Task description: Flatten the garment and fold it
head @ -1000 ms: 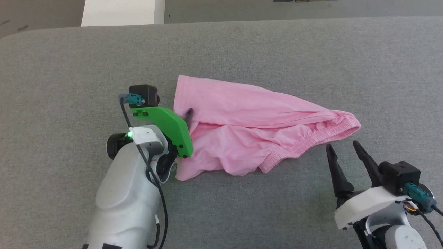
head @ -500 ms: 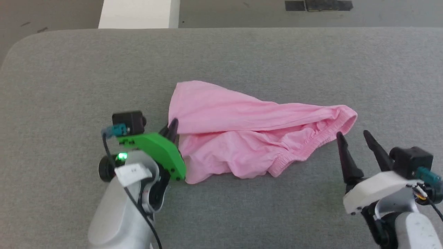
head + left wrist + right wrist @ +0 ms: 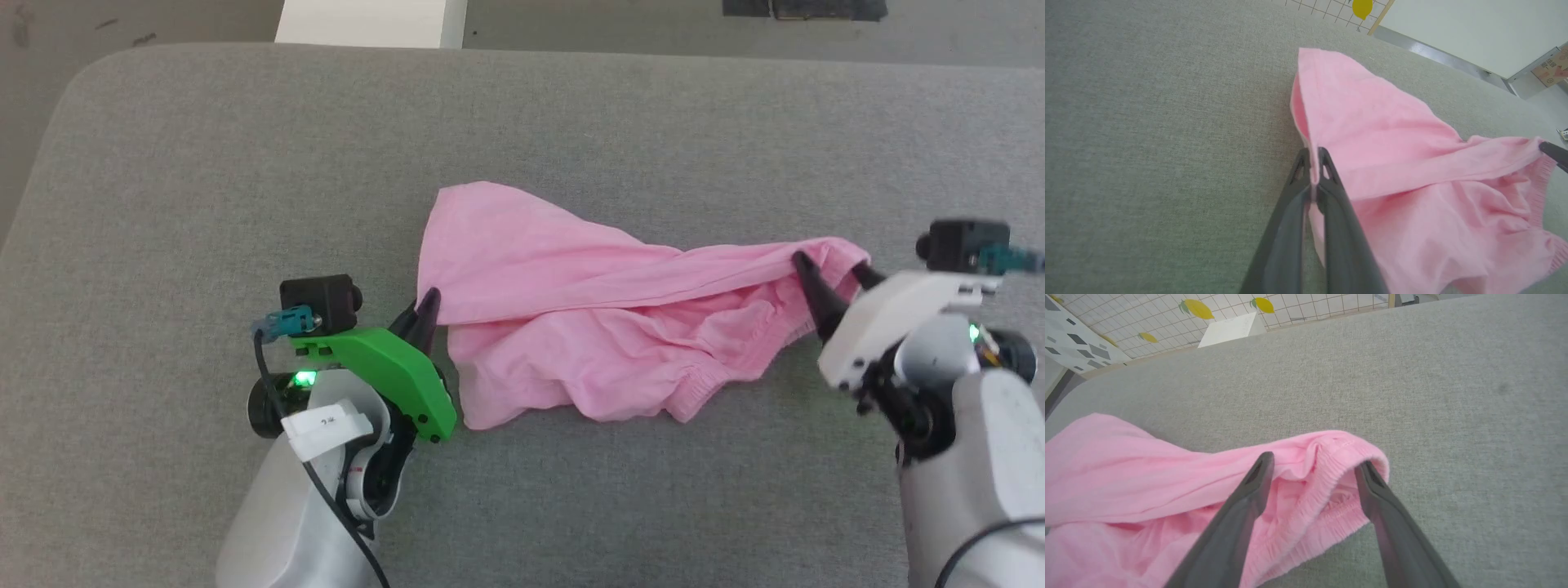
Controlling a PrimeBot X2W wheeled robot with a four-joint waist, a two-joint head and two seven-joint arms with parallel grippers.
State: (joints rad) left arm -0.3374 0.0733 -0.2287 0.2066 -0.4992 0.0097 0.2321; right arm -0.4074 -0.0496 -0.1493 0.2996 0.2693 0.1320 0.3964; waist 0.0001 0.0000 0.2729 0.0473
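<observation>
The light pink shorts (image 3: 588, 327) lie crumpled across the middle of the grey table, the gathered waistband (image 3: 824, 261) at the right end. My left gripper (image 3: 426, 314) is shut on the shorts' left edge; in the left wrist view its fingers (image 3: 1312, 163) pinch the pink hem (image 3: 1306, 122). My right gripper (image 3: 826, 273) is open at the waistband; in the right wrist view its two fingertips (image 3: 1314, 467) straddle the elastic band (image 3: 1327, 465). The white label is hidden.
The grey padded table (image 3: 245, 163) has its rounded left corner near the top left of the head view. Beyond the far edge stand a white block (image 3: 363, 20) and bare floor.
My right gripper has moved up from the table's front to the waistband, still open. My left gripper has closed on the left edge and pulled it slightly. The head camera shifted.
</observation>
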